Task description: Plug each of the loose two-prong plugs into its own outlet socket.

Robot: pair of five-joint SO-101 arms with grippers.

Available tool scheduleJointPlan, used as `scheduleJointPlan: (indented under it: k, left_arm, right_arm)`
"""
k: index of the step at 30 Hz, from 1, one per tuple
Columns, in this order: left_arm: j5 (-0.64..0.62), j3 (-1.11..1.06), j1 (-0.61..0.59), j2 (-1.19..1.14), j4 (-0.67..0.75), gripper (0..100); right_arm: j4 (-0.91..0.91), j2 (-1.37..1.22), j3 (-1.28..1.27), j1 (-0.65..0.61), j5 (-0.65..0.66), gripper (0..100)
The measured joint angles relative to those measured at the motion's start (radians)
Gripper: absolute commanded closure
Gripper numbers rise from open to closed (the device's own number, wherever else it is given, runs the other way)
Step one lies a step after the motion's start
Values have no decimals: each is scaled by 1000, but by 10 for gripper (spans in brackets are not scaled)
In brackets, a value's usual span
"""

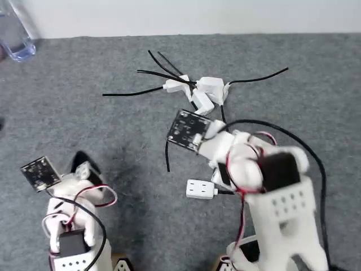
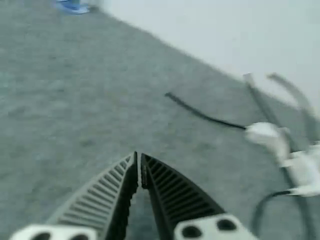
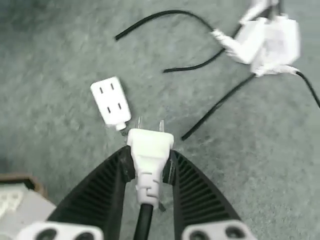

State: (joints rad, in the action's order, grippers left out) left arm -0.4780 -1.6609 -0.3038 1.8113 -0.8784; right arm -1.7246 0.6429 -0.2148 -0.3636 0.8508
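Observation:
My right gripper (image 3: pixel 148 157) is shut on a white two-prong plug (image 3: pixel 150 145) with a black cord, held above the grey carpet with its prongs pointing away from the wrist. A white outlet block (image 3: pixel 110 101) lies just beyond the prongs and a little to one side, sockets up. From above, this outlet block (image 1: pixel 201 189) sits beside the right arm (image 1: pixel 271 186). A heap of white plugs with black cords (image 1: pixel 197 93) lies farther back. My left gripper (image 2: pixel 138 162) is shut on nothing, low over the carpet, far from the heap of plugs (image 2: pixel 287 152).
Loose black cords (image 1: pixel 132 91) trail out from the heap across the carpet. A clear plastic bottle (image 1: pixel 14 39) stands at the far left corner by the white wall. The left arm (image 1: pixel 73 214) sits at the front left.

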Motion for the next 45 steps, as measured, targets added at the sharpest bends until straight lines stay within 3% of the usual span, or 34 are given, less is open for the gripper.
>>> scheduleJointPlan:
  k: [7, 12, 16, 24, 33, 45]
  left_arm:
    - [207, -29, -92, 0, -209, 987]
    - [295, -29, -98, 0, -226, 987]
    - [307, -29, -98, 0, -242, 987]
    - [311, -29, -98, 0, -250, 987]
    - [311, -29, -98, 0, -250, 987]
    - [311, -29, -98, 0, -250, 987]
  right_arm:
    - [-3, -216, 6, 0, 218, 988]
    - [-2, -344, 6, 0, 399, 988]
    - [-2, -434, 6, -26, 463, 988]
    - [38, -535, -18, -206, 411, 988]
    - [183, -545, -87, -224, 331, 988]
    - [250, -545, -157, -224, 324, 988]
